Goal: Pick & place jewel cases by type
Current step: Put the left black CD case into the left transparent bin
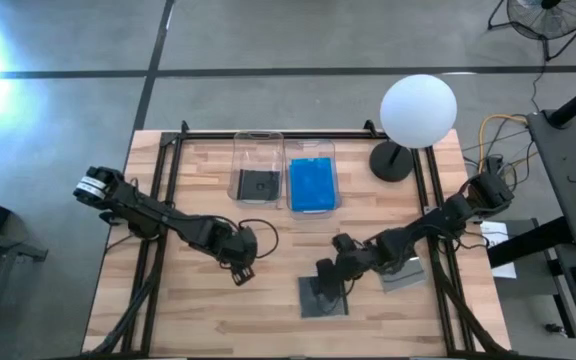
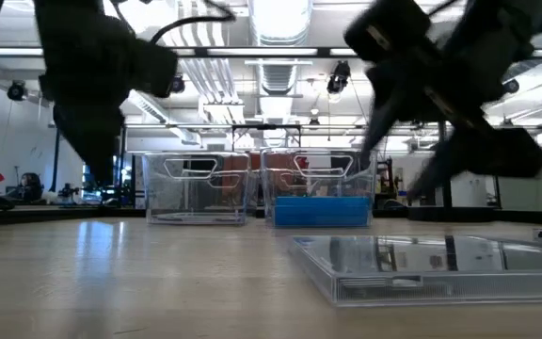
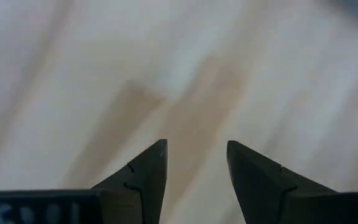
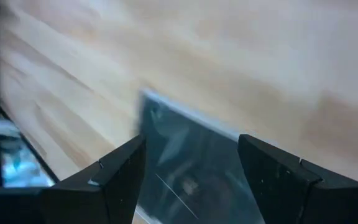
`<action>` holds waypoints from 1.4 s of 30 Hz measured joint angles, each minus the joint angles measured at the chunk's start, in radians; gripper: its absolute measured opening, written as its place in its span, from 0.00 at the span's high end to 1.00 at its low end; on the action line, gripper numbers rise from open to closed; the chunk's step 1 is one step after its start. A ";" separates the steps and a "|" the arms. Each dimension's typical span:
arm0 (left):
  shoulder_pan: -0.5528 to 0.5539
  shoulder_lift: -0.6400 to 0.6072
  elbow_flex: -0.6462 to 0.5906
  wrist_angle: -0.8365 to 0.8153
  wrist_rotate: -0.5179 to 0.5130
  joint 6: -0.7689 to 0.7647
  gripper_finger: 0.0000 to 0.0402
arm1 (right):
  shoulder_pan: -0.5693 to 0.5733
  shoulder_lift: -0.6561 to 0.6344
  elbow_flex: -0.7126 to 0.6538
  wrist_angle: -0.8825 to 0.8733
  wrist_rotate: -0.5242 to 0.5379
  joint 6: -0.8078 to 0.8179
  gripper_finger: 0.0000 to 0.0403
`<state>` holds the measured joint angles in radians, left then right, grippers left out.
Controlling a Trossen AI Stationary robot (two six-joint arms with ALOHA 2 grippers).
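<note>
Both tools [image 1: 240, 272] [image 1: 330, 283] open, low

Nothing legible anywhere I look (only blurred pale marks on my left wrist housing [image 3: 17, 211], at seven o'clock).

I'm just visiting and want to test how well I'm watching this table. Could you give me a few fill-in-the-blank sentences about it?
1. The bin holding blue jewel cases stands beside a bin holding a ____ case.
2. The right tool hovers over a dark jewel case lying on the ____.
3. The left tool, over bare wood, has its fingers ____.
4. The white ____ lamp stands at the table's far right corner.

Missing words: dark; table; open; round
</note>
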<state>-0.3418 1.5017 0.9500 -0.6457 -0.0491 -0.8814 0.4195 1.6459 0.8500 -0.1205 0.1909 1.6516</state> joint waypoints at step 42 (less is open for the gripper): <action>-0.001 0.373 0.118 0.549 0.391 -0.068 0.63 | 0.168 0.219 -0.037 0.366 0.045 0.321 0.38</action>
<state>-0.3424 1.8744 1.0679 -0.0967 0.3420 -0.9497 0.5873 1.8645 0.8131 0.2459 0.2357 1.9727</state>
